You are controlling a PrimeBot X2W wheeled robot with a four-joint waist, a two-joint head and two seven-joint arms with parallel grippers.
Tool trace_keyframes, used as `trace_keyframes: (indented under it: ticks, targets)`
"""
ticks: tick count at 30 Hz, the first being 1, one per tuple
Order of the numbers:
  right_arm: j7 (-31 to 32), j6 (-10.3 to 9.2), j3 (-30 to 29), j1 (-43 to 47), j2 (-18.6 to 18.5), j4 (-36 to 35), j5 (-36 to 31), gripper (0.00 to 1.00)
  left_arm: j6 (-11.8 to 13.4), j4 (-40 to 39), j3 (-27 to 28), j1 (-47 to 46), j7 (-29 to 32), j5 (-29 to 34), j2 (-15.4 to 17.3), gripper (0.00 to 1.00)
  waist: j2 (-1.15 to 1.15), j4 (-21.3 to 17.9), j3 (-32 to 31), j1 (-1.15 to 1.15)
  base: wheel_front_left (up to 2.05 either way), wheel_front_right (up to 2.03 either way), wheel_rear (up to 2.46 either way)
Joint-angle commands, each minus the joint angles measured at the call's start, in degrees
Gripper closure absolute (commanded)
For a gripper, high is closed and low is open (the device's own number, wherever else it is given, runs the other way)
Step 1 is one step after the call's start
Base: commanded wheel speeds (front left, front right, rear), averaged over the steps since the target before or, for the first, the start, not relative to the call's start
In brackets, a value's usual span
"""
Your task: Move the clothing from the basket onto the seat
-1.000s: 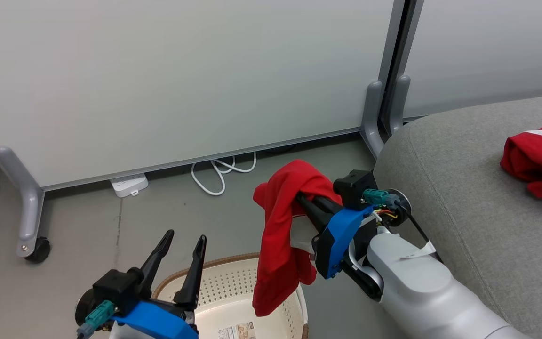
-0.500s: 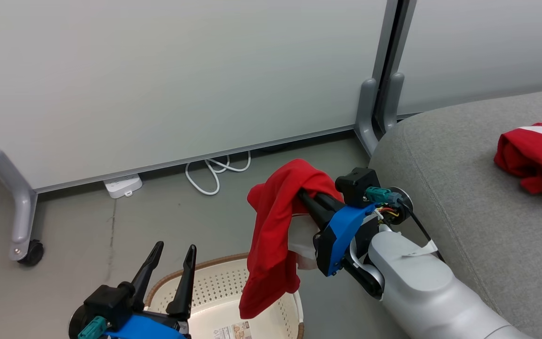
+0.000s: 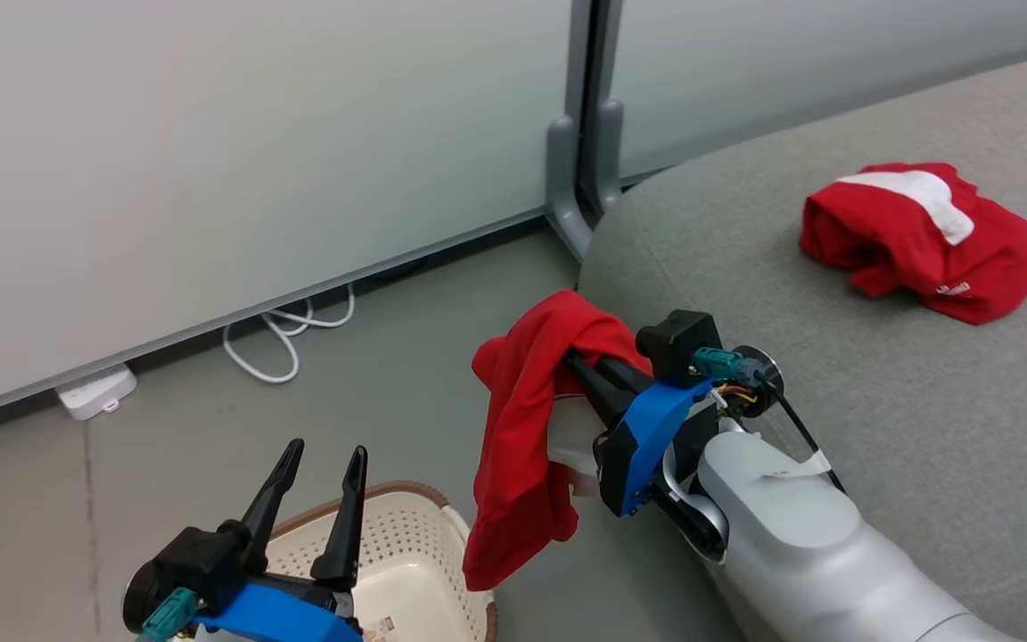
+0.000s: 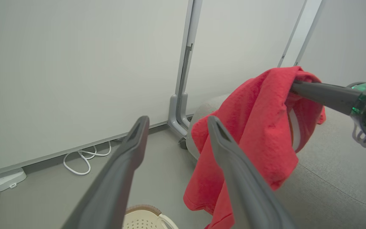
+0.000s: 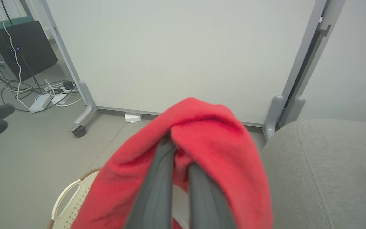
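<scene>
Right fingers clamp garment, seemingly beside seat edge | left fingers spread near basket

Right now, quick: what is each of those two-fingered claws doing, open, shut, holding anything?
Left gripper: open, holding nothing.
Right gripper: shut on the soft bright red fabric garment, which hangs from its fingers.

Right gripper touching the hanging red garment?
Touching. In the right wrist view the right gripper is shut on the hanging red garment, with fabric bunched over both fingertips.
</scene>
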Motion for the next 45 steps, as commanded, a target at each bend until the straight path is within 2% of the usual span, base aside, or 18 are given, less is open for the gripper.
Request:
trace_keyframes:
  ticks: [1, 8, 13, 26, 32, 37, 42, 45]
  targets:
    - [-0.3, 0.01, -0.1, -1.0, 0.0, -0.5, -0.2, 1.00, -0.4, -0.2, 0.3, -1.0, -0.1, 0.4, 0.0, 0.00, 0.00, -4.3, 1.5, 0.00, 0.00, 0.00, 0.00]
    - [-0.3, 0.01, -1.0, -1.1, 0.0, -0.6, -0.8, 1.00, -0.5, -0.7, -0.1, -2.2, -0.1, 0.6, 0.6, 0.00, 0.00, -11.6, 3.3, 0.00, 0.00, 0.00, 0.00]
    - [-0.4, 0.01, -2.3, -1.0, 0.0, -0.8, -1.0, 1.00, -0.5, -0.8, -0.6, -3.0, -0.1, 0.6, 1.2, 0.00, 0.00, -15.4, 4.5, 0.00, 0.00, 0.00, 0.00]
    - [-0.4, 0.01, -9.1, 1.5, 0.0, -2.7, -4.3, 1.00, -0.3, 0.8, -4.1, -7.0, -0.1, -0.7, 2.9, 0.00, 0.00, -16.4, 6.4, 0.00, 0.00, 0.00, 0.00]
    - [0.2, 0.01, -13.0, -3.5, -0.6, -2.2, -4.0, 1.00, -0.3, -0.1, -3.0, -7.2, -0.1, -0.1, 4.1, 0.00, 0.00, -16.8, 9.1, 0.00, 0.00, 0.00, 0.00]
    - [1.4, 0.01, -19.7, -12.9, -4.0, -0.9, -2.8, 1.00, -0.3, -2.4, -2.4, -8.9, 0.1, 1.7, 6.2, 0.00, 0.00, -16.3, 15.6, 0.00, 0.00, 0.00, 0.00]
    - [0.8, 0.01, -27.9, -22.6, -10.3, 0.4, -2.3, 1.00, -0.3, -5.8, -2.7, -13.3, 2.3, 3.5, 8.9, 0.00, 0.00, -13.8, 23.7, 0.00, 0.00, 0.00, 0.00]
    - [0.4, 0.01, -32.8, -27.2, -15.7, 0.9, -2.2, 1.00, -0.3, -8.4, -3.9, -16.7, 4.8, 4.6, 10.6, 0.00, 0.00, -11.9, 29.1, 0.00, 0.00, 0.00, 0.00]
